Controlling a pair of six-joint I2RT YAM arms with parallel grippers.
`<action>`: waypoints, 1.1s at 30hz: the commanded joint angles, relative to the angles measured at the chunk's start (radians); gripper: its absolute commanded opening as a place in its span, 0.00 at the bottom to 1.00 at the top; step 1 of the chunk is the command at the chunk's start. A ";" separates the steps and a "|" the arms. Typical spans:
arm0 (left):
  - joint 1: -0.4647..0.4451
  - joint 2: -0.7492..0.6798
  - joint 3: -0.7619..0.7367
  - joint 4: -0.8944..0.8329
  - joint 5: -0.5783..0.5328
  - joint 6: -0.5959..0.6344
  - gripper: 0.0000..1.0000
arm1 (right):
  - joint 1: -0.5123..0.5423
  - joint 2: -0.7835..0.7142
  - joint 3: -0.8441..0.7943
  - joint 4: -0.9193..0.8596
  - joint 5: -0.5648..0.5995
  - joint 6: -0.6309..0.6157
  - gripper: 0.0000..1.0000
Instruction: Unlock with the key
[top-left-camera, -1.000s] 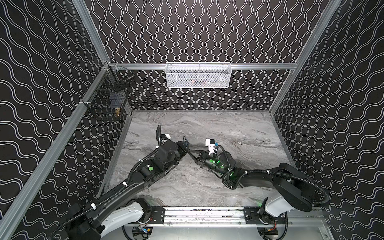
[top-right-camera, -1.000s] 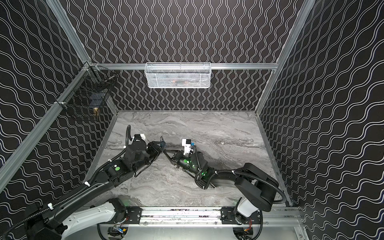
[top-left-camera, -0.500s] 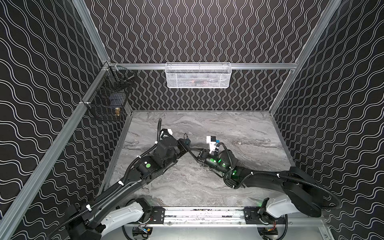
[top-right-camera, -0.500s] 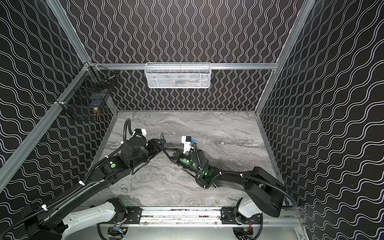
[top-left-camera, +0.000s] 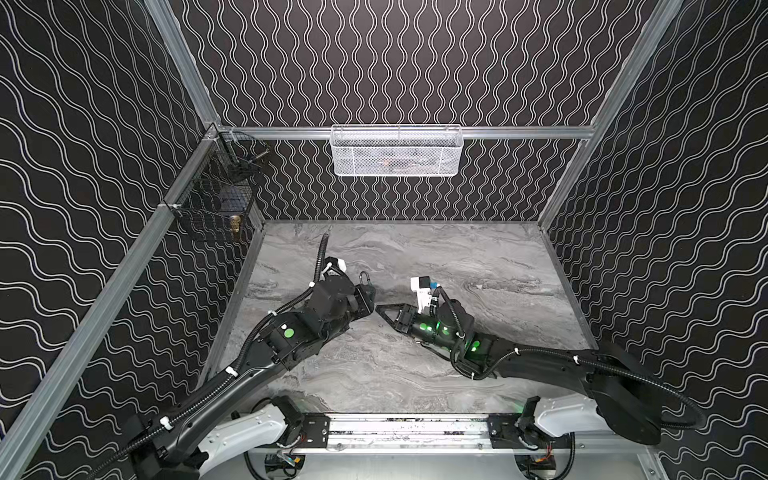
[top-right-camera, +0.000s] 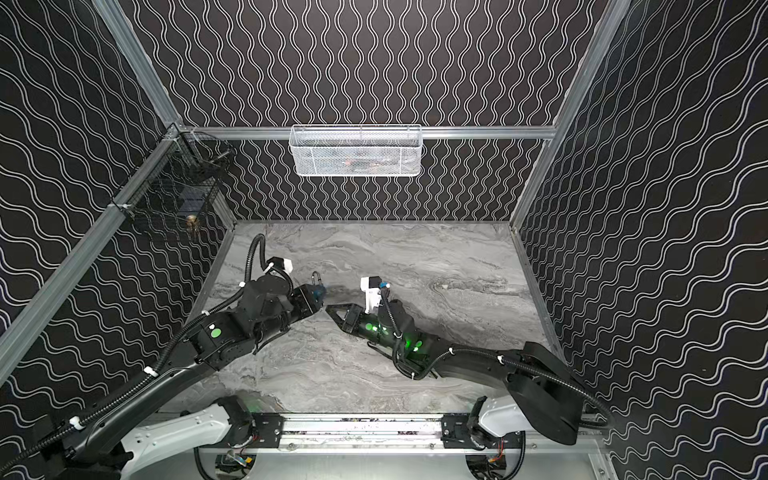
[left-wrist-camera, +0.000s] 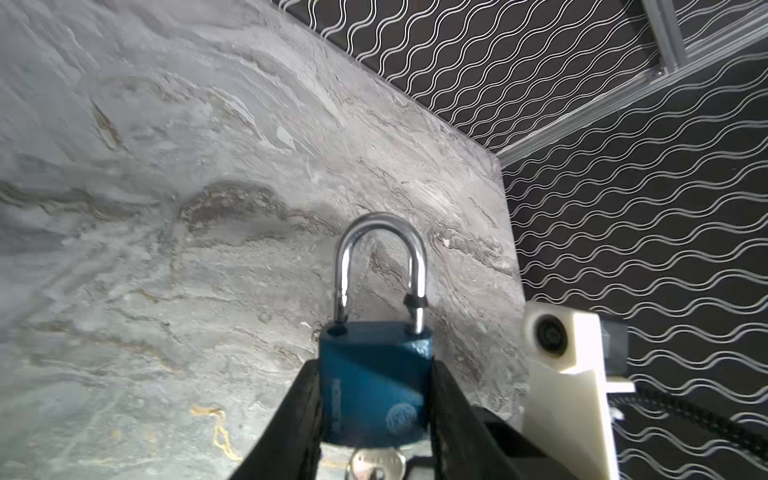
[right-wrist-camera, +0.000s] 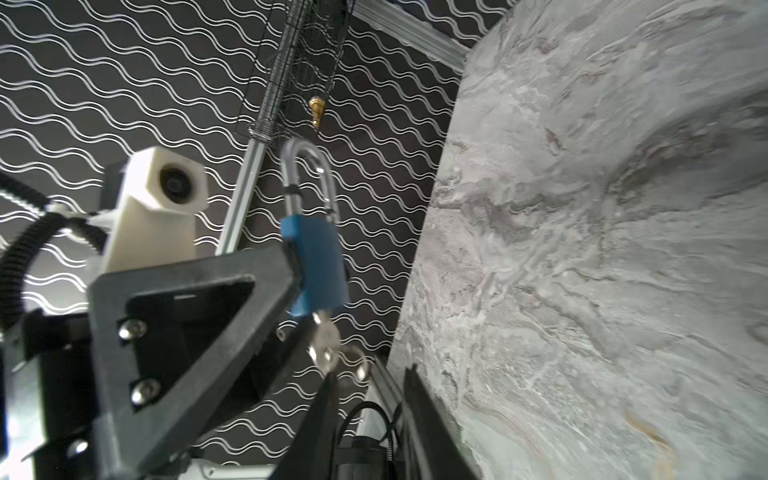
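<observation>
My left gripper (left-wrist-camera: 374, 368) is shut on a blue padlock (left-wrist-camera: 374, 374), its fingers pressed on the body's two sides. The steel shackle (left-wrist-camera: 380, 266) points away from me. It stands raised, one leg's tip just above its hole. A silver key (right-wrist-camera: 326, 340) with a small ring sticks out of the lock's bottom. My right gripper (right-wrist-camera: 368, 382) is open just behind the key, which no longer lies between its fingers. In both top views the padlock (top-left-camera: 365, 286) (top-right-camera: 319, 292) is held mid-table, with the right gripper (top-left-camera: 380, 309) (top-right-camera: 331, 308) close beside it.
A white mesh basket (top-left-camera: 397, 151) hangs on the back wall. A black wire basket (top-left-camera: 216, 208) holding a brass piece (top-left-camera: 235, 222) hangs at the left wall. Both arms lie low over the grey marble tabletop (top-left-camera: 478, 266).
My right gripper was shut at the lock; now it has opened, let go of the key and drawn back a little. The left arm shifted the padlock slightly to the left.
</observation>
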 joint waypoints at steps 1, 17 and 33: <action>0.002 -0.011 0.007 -0.013 -0.083 0.088 0.00 | 0.001 -0.039 0.001 -0.085 0.018 -0.045 0.35; 0.002 -0.115 -0.185 0.206 0.075 0.546 0.00 | -0.144 -0.099 0.194 -0.595 -0.180 -0.350 0.67; 0.002 -0.137 -0.409 0.527 0.120 0.753 0.00 | -0.208 0.135 0.612 -1.030 -0.228 -0.696 0.75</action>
